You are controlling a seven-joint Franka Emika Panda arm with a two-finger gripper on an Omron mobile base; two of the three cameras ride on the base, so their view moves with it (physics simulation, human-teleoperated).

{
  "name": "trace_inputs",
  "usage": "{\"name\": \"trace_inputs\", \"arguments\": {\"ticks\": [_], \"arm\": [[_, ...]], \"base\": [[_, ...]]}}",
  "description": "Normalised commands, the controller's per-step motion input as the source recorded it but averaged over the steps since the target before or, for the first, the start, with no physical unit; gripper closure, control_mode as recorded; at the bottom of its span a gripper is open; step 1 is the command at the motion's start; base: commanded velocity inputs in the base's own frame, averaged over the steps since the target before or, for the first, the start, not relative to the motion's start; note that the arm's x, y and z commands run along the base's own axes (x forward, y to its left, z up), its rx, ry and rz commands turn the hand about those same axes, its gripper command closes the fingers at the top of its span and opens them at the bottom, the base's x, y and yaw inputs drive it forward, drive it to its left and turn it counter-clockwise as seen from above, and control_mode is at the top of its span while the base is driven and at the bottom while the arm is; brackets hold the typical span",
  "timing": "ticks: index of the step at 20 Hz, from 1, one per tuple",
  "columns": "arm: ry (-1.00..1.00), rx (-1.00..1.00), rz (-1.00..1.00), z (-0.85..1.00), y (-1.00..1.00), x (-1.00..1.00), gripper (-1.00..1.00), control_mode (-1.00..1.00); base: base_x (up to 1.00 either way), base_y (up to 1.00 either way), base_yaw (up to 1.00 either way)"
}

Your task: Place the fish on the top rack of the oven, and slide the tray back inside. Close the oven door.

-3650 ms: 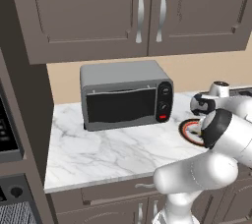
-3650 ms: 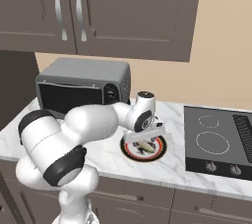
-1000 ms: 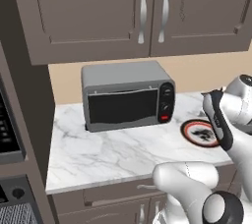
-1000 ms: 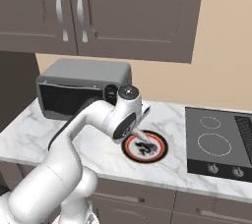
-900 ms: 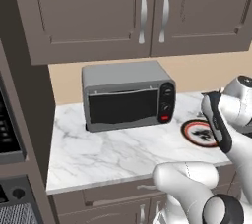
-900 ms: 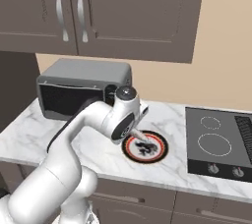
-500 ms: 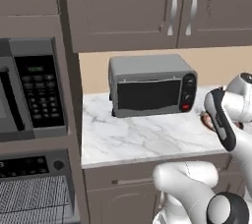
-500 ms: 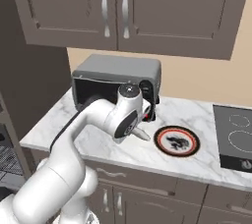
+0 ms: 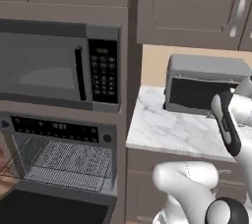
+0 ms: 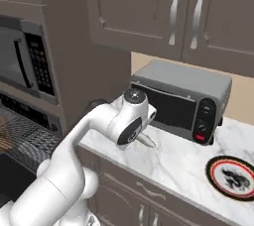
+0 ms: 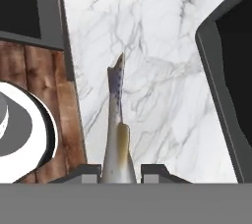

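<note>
Gripper (image 11: 119,170) clamps the fish (image 11: 117,120) over the marble counter (image 11: 162,70).

A home kitchen, rendered. Told by dark grey-brown cabinet doors (image 10: 149,12) with silver bar handles up top, a white marble countertop (image 9: 177,132) over drawers, and a tall appliance column: built-in microwave (image 9: 59,66) with side keypad, and under it the oven (image 9: 59,134) standing open, its wire top rack (image 9: 69,161) pulled out. Beyond the jaws on the marble, a small grey toaster oven (image 10: 183,98); further along, a red-rimmed plate (image 10: 233,176). Wooden floor (image 11: 44,100) below the jaws, off to one side.
</note>
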Motion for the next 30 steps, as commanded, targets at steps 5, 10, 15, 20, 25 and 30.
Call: {"name": "trace_inputs", "arguments": {"ticks": [5,10,15,20,25,30], "arm": [[0.0,0.0,0.0,0.0,0.0,0.0,1.0,1.0],[0.0,0.0,0.0,0.0,0.0,0.0,1.0,1.0],[0.0,0.0,0.0,0.0,0.0,0.0,1.0,1.0],[0.0,0.0,0.0,0.0,0.0,0.0,1.0,1.0],[0.0,0.0,0.0,0.0,0.0,0.0,1.0,1.0],[0.0,0.0,0.0,0.0,0.0,0.0,1.0,1.0]], "base": [[0.0,0.19,0.71],[0.0,0.49,0.62],[0.0,0.66,0.54],[0.0,0.73,0.39],[0.03,0.4,0.34],[0.01,0.01,0.29]]}}
